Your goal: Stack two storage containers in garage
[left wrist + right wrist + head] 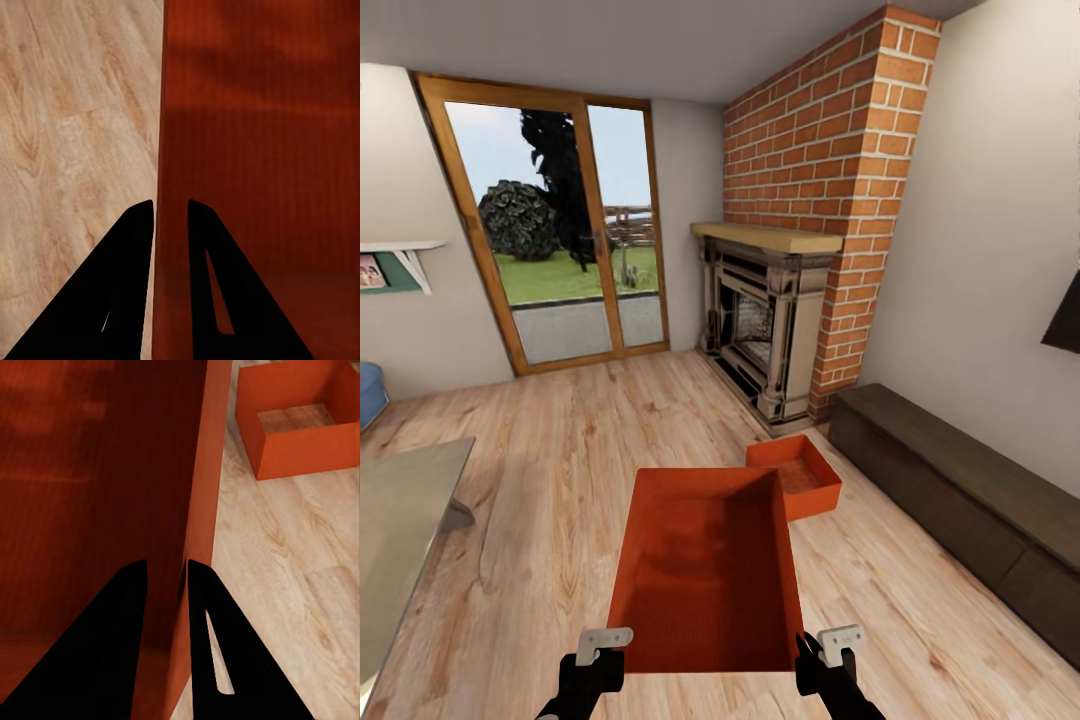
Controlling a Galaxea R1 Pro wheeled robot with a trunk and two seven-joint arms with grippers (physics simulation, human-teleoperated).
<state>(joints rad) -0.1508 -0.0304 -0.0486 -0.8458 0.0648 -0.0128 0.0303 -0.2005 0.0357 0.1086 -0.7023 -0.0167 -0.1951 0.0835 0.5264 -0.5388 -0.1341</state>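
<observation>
An orange-red storage container (pixel 705 570) hangs in front of me above the light wood plank floor (pixel 540 480) of the living room. My left gripper (pixel 603 648) is shut on its left wall (pixel 162 150), one finger on each side. At the opposite side my right gripper (pixel 822 648) is shut on the right wall (pixel 202 510). The second storage container (pixel 798 478) rests on the planks just beyond the held one, near the fireplace (pixel 760 320); the right wrist view also shows this second container (pixel 300 420).
A long dark brown bench (pixel 970 500) runs along the right wall. The red brick chimney (pixel 830 150) rises over the fireplace. Wood-framed glass doors (pixel 560 230) stand at the back left. A grey table edge (pixel 400 530) juts in at the left.
</observation>
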